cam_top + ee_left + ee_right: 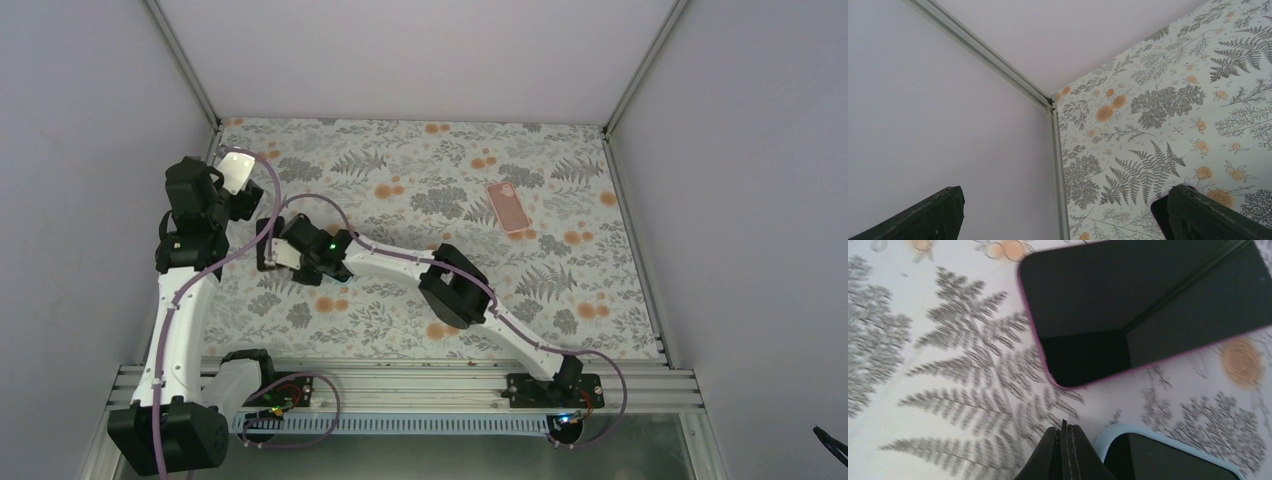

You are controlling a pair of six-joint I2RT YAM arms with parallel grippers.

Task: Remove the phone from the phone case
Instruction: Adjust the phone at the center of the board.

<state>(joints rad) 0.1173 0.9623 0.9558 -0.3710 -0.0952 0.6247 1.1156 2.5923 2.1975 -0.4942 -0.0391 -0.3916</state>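
Observation:
A light blue phone case [1153, 436] with a dark phone [1173, 460] inside lies at the bottom right of the right wrist view. My right gripper [1065, 427] is shut just left of its corner, with nothing visibly between the fingers. Beyond it a dark-screened phone with a pink rim [1148, 300] lies flat on the mat. In the top view the right gripper [272, 255] reaches across to the left side, and both of these phones are partly hidden under the arms. My left gripper [1064, 195] is open and faces the back left corner, with a dark rounded corner [1159, 210] beside its right finger.
A pink case [510, 207] lies on the floral mat [420, 180] at the back right. A pale rounded slab [238, 170] shows by the left gripper [232, 197]. White walls with metal rails [1053, 150] close off the left, back and right sides.

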